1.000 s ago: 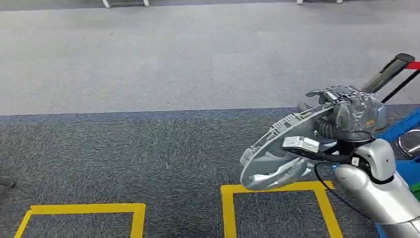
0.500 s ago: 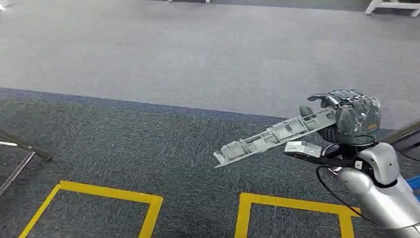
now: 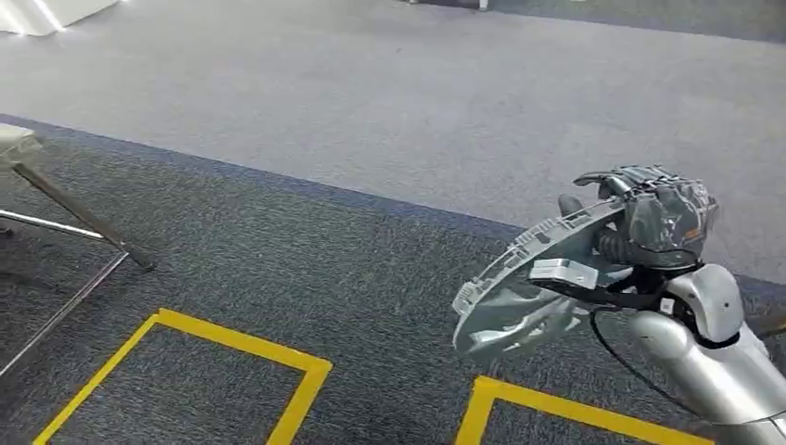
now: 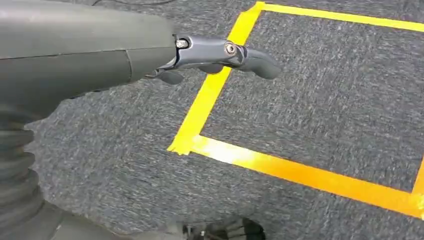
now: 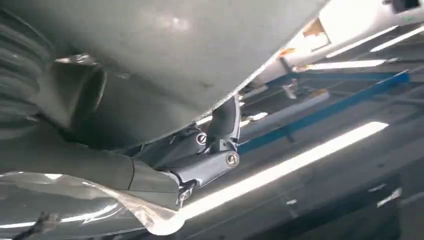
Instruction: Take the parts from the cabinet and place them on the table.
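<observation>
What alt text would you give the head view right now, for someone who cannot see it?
The right hand holds a round grey part out over dark carpet. Yellow tape squares mark the floor below, and metal table legs enter at the left edge.

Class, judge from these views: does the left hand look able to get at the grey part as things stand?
Probably not yet: the left hand hangs low over the taped carpet, while the grey part is gripped up high by the right hand.

The right hand (image 3: pixel 660 218) holds the part (image 3: pixel 528 287) out leftward above the carpet (image 3: pixel 306 269); floor tape (image 3: pixel 199 371) lies below left, metal legs (image 3: pixel 69 232) far left
</observation>
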Robot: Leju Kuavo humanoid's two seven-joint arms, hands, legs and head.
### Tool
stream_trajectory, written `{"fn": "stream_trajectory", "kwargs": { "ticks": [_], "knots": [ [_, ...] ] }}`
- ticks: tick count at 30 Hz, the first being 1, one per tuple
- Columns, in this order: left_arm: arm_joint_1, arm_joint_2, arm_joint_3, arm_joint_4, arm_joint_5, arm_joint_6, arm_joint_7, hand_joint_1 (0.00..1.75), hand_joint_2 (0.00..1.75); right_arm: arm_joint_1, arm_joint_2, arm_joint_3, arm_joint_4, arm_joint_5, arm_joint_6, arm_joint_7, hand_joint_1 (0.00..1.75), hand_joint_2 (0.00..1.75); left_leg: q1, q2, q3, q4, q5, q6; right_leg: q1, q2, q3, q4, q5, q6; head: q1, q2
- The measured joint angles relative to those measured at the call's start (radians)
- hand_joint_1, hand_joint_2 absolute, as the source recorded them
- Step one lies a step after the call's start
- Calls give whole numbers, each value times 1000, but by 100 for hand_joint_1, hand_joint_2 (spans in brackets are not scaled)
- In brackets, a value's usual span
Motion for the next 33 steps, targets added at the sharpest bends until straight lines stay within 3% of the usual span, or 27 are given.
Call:
{"fn": "stream_trajectory", "kwargs": {
  "ticks": [3,4,5,6,8,9,10,11,13,14,15,18,19,20,21,23,24,25,26,28,29,30,31,33],
  "knots": [
    [4,0,0,0,-1,0,3,0,175,-1,0,0,0,1,0,0,175,175,-1,-37,3,-13,-2,12,1,-41,20,-11,-8,16,0,0],
    [7,-3,-1,0,-2,0,5,0,175,0,0,0,-1,1,-1,0,175,175,9,-47,21,-26,3,17,-5,-9,17,-6,-21,20,2,0],
    [3,-2,-1,0,-2,2,5,0,175,0,0,0,-1,1,-2,0,175,175,12,-60,24,-29,4,22,-5,51,3,28,-40,20,2,0],
    [0,-1,-1,0,-2,4,5,0,175,-2,-1,-2,-1,1,-4,0,175,175,14,-71,24,-29,5,28,-6,91,-36,100,-71,21,6,0],
    [-4,-5,-1,0,-2,3,5,0,175,7,-2,-2,-1,4,-4,0,175,175,14,-102,25,-29,3,31,-8,111,-135,266,-126,26,10,0],
    [-3,-5,-1,0,-2,3,5,0,175,11,-2,-2,0,5,-4,0,175,175,14,-118,25,-28,2,31,-8,111,-168,305,-123,29,11,0],
    [-1,-7,-2,0,-3,3,5,0,175,12,-2,-1,0,5,-4,0,175,175,15,-133,27,-27,2,31,-9,111,-175,294,-93,30,10,0],
    [0,-8,-1,0,-3,3,5,0,175,12,-2,-1,0,5,-5,0,175,175,16,-147,29,-27,1,29,-11,112,-162,242,-46,31,11,0],
    [-1,-8,-2,0,-3,3,5,0,175,12,-2,-2,0,5,-5,0,175,175,21,-177,34,-18,-5,20,-19,134,-96,72,60,36,10,0],
    [-1,-7,-1,0,-3,3,5,0,175,12,-2,-2,1,6,-5,0,175,175,21,-191,27,-13,-10,11,-27,192,-74,35,53,42,11,0],
    [-5,-6,-2,0,-3,3,7,0,175,12,-2,-2,0,6,-5,-1,175,175,20,-203,17,4,-12,8,-30,205,-59,0,45,35,9,0],
    [5,-8,-1,0,-3,3,8,0,175,13,-4,0,0,8,-5,0,175,175,26,-240,7,-8,0,-12,-22,169,-59,9,47,16,10,0],
    [7,-5,-1,0,-3,3,8,0,175,11,-4,0,0,8,-5,0,175,175,26,-227,5,-3,-7,-15,-29,154,-53,1,50,11,10,0],
    [6,-7,-2,0,-3,3,8,0,175,12,-4,1,0,9,-5,0,175,175,19,-166,-4,19,-24,-24,-27,142,-47,-2,48,5,4,0],
    [3,-6,-2,0,-3,3,8,0,175,13,-4,1,0,9,-5,0,175,175,21,-124,-33,82,-60,-32,-25,125,-43,-3,46,-1,-2,0],
    [1,-7,-2,0,-4,3,8,0,175,14,-4,0,0,10,-5,0,175,175,31,-100,-111,244,-128,-40,-20,93,-37,-3,40,-7,-2,0],
    [1,-7,-2,0,-5,3,8,0,175,15,-4,0,0,10,-5,0,175,175,35,-100,-137,295,-138,-43,-20,78,-35,-3,37,-6,-2,0],
    [3,-8,-2,0,-5,3,8,0,175,16,-4,0,0,10,-5,0,175,175,38,-99,-139,294,-124,-45,-20,65,-31,-3,34,-6,-2,0],
    [4,-8,-2,0,-5,3,8,0,175,16,-4,1,0,10,-5,0,175,175,40,-98,-119,254,-89,-46,-20,52,-26,-3,30,-5,-2,0],
    [5,-8,-2,0,-6,3,8,0,175,16,-4,0,0,10,-5,0,175,175,38,-72,-31,75,9,-38,-20,27,-10,-3,20,1,-2,0],
    [4,-8,-2,0,-6,3,8,0,175,16,-4,0,0,10,-5,0,175,175,29,-24,1,15,11,-31,-19,16,-4,-5,13,6,0,0],
    [2,-7,-2,0,-6,4,8,0,175,15,-4,-1,0,10,-5,0,175,175,16,-13,7,-2,2,-23,-10,7,-3,-2,9,14,-3,0],
    [-1,-8,-2,0,-6,4,8,0,175,16,-4,-1,0,10,-5,0,175,175,17,-17,4,1,-1,-16,-10,-3,-2,-6,9,18,0,0],
    [5,-8,-2,0,-9,5,9,0,175,15,-4,0,0,11,-5,0,175,175,13,-43,3,-6,-4,-5,-11,-28,11,-16,7,28,0,0]
  ]
}}
